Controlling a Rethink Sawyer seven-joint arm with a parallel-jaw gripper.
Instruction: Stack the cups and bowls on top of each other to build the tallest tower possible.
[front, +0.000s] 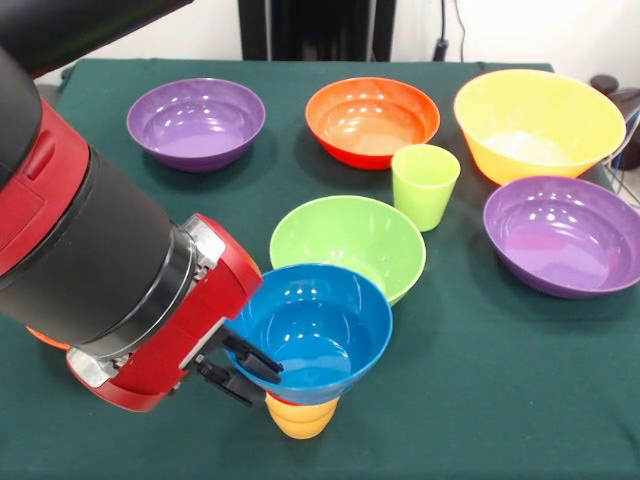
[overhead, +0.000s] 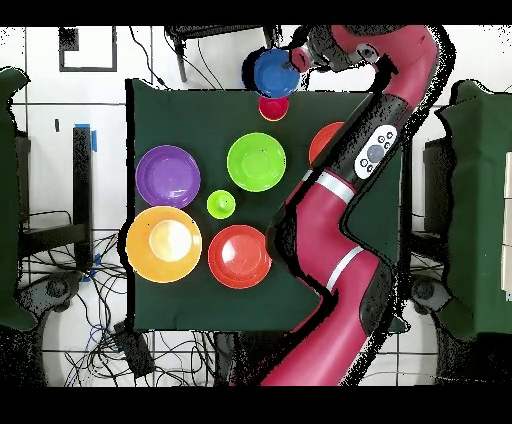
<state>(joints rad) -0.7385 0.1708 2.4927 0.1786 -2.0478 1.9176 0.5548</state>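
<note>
My gripper (front: 262, 384) comes in from the left, its two black fingers closed over the near left rim of the blue bowl (front: 318, 330), one inside and one outside. The blue bowl is held tilted in the air near a red cup, of which only a sliver (front: 276, 399) shows, nested in the yellow cup (front: 300, 417) at the front of the table. The light green bowl (front: 350, 240) stands on the table just behind this stack. The green cup (front: 425, 185) stands upright behind it. Overhead, my gripper (overhead: 299, 60) is beside the blue bowl (overhead: 273, 72), above the red cup (overhead: 273, 107).
A purple bowl (front: 195, 122), a red-orange bowl (front: 371, 120) and the large yellow bowl (front: 538, 122) line the far side. A second purple bowl (front: 565, 235) is at the right. Another red-orange bowl (overhead: 325, 140) is mostly hidden by my arm.
</note>
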